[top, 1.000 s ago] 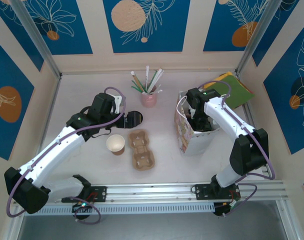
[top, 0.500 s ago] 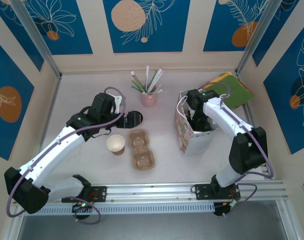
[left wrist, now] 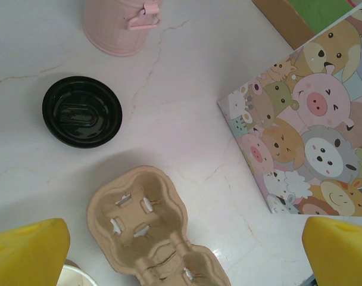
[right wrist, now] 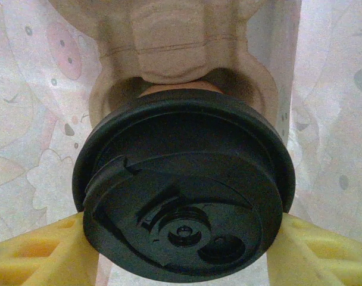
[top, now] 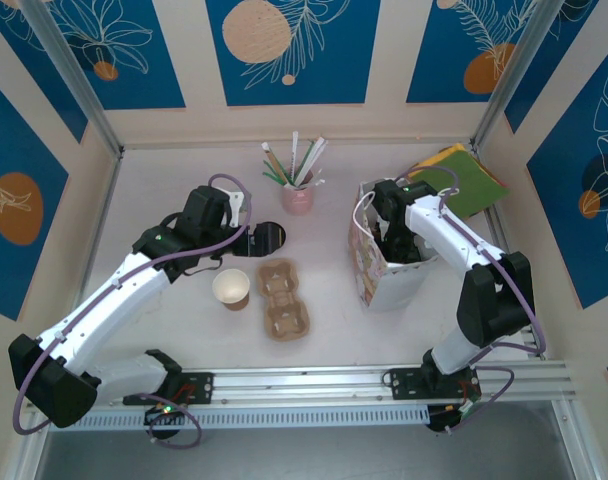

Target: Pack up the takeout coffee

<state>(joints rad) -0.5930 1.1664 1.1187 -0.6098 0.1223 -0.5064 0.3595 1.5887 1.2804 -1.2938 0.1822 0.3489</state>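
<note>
Black round lid with moulded sip spout capping takeout coffee, sliver of brown cup peeking behind; sitting inside cartoon-animal bag, pulp carrier just beyond; right fingers pinching lid rim both sides; left fingers hanging spread wide above desk

Clutter before me
A loose black lid lies near the pink stirrer cup; the pulp tray sits just beside a lidless cup.

We see the coffee black-lidded, bag in cartoon animals, pink pot, tan tray, white marbled table.
</note>
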